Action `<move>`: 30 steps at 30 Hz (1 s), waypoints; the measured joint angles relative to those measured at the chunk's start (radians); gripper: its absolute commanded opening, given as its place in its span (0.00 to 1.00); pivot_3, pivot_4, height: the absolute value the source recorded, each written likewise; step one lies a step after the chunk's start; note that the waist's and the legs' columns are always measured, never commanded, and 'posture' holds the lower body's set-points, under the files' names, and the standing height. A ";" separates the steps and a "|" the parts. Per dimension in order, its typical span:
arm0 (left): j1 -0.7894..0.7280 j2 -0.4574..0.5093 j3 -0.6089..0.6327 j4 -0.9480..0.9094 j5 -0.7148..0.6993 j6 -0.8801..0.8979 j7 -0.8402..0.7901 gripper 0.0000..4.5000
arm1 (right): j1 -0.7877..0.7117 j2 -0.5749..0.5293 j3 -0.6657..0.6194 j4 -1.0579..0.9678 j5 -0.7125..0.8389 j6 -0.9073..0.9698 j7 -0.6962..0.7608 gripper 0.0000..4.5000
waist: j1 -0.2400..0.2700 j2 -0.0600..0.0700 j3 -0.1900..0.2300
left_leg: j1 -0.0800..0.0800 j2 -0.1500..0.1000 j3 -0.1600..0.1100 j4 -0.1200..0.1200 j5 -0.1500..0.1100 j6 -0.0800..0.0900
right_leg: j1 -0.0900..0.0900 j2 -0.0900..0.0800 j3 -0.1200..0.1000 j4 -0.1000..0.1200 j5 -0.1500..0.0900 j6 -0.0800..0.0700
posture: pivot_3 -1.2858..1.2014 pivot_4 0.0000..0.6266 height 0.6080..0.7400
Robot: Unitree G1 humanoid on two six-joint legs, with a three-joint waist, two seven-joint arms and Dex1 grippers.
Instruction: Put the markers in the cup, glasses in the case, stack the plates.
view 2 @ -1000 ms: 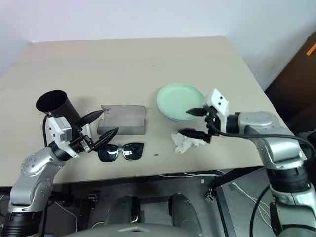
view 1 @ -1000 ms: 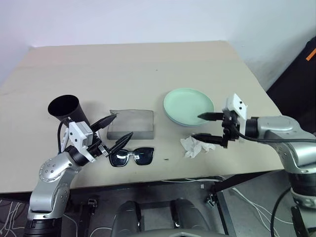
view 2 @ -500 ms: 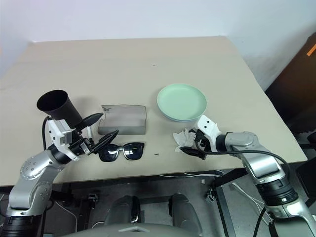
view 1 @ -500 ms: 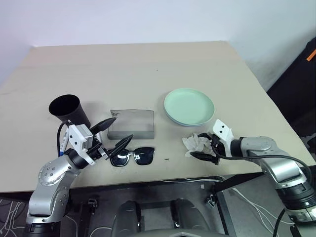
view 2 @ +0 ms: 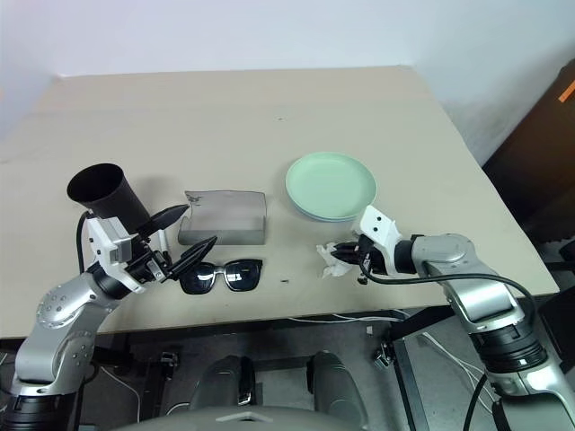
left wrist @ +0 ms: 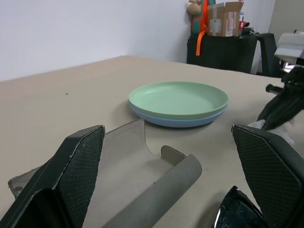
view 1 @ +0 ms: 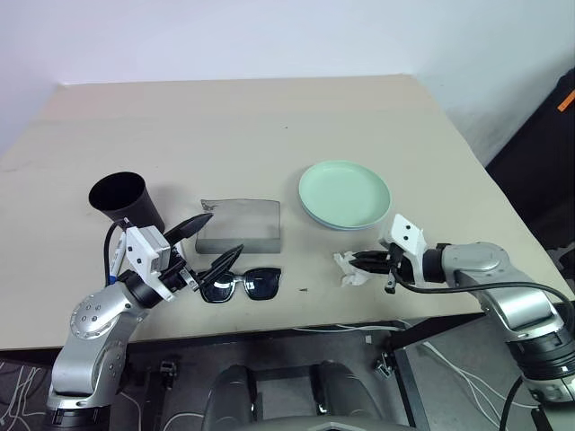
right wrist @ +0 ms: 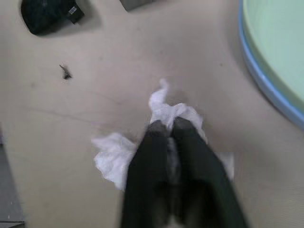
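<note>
While our right gripper [right wrist: 167,127] pinched shut on the tissue [view 2: 331,259] beside the stacked plates [view 2: 331,186], our left gripper [view 1: 208,241] waited wide open over the glasses [view 1: 241,285].

Matt beige table [view 1: 269,126] of smooth laminate look; 2 smooth, satin plastic plates [left wrist: 178,103], mint green over light blue; crumpled white paper tissue [right wrist: 164,118]; grey case [view 1: 239,226], matt, felt-like; glossy dark-lensed glasses [view 1: 241,285]; matt black cup [view 1: 124,202].
</note>
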State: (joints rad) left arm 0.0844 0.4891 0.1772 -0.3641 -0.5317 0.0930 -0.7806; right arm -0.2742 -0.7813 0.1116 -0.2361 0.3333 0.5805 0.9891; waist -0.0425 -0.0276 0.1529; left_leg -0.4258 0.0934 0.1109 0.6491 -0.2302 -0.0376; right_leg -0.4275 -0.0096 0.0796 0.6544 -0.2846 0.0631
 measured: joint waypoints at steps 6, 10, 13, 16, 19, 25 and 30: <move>0.018 -0.002 0.001 -0.001 0.000 -0.001 0.008 1.00 | -0.059 -0.002 -0.093 -0.021 0.121 0.059 0.027 0.01 | -0.004 0.000 0.000 | 0.000 0.000 0.000 0.000 0.000 0.000 | 0.000 0.000 0.000 0.000 0.000 0.000 | 0.52 0.24 0.89; 0.034 -0.003 0.008 -0.004 0.000 -0.004 0.017 1.00 | -0.215 0.065 -0.156 0.018 0.185 0.108 -0.035 0.01 | -0.003 0.000 0.000 | 0.000 0.000 0.000 0.000 0.000 0.000 | 0.000 0.000 0.000 0.001 0.000 0.000 | 0.52 0.24 0.89; 0.047 -0.004 0.015 -0.010 0.000 -0.009 0.024 1.00 | -0.318 0.107 -0.163 0.095 0.184 0.121 -0.092 0.01 | 0.000 0.000 0.000 | 0.000 0.000 0.000 0.000 0.000 0.000 | -0.001 0.000 0.000 0.001 0.000 0.000 | 0.52 0.24 0.89; 0.072 -0.005 0.026 -0.031 0.000 -0.011 0.037 1.00 | -0.386 0.152 -0.119 0.221 0.123 0.074 -0.120 0.01 | -0.001 0.000 0.000 | 0.000 0.000 0.001 0.000 0.000 0.000 | -0.001 0.000 0.001 0.000 0.000 0.000 | 0.52 0.24 0.89; 0.089 -0.006 0.041 -0.057 0.000 -0.011 0.058 1.00 | -0.459 0.206 -0.062 0.396 0.036 0.014 -0.153 0.01 | -0.002 0.000 0.000 | 0.000 0.000 0.002 0.000 0.000 0.000 | -0.001 0.000 0.001 0.001 0.000 0.000 | 0.52 0.24 0.89; 0.146 -0.006 0.070 -0.085 0.000 -0.011 0.080 1.00 | -0.554 0.274 -0.013 0.640 -0.076 -0.084 -0.177 0.40 | -0.002 0.000 0.000 | -0.001 0.000 0.002 -0.001 0.000 0.000 | -0.002 0.000 0.001 0.001 0.000 0.000 | 0.52 0.24 0.89; 0.122 0.022 0.133 -0.076 -0.005 -0.011 0.083 1.00 | -0.590 0.297 0.000 0.706 -0.115 -0.130 -0.157 0.78 | -0.002 0.001 0.001 | -0.001 0.000 0.003 -0.001 0.000 0.000 | -0.002 0.000 0.000 0.002 0.000 0.000 | 0.52 0.24 0.89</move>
State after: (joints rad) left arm 0.2062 0.5115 0.3104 -0.4399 -0.5368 0.0819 -0.6973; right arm -0.8637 -0.4842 0.1112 0.4697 0.2180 0.4510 0.8323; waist -0.0443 -0.0269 0.1535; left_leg -0.4263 0.0936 0.1135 0.6484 -0.2301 -0.0376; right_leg -0.4297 -0.0097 0.0801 0.6560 -0.2846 0.0631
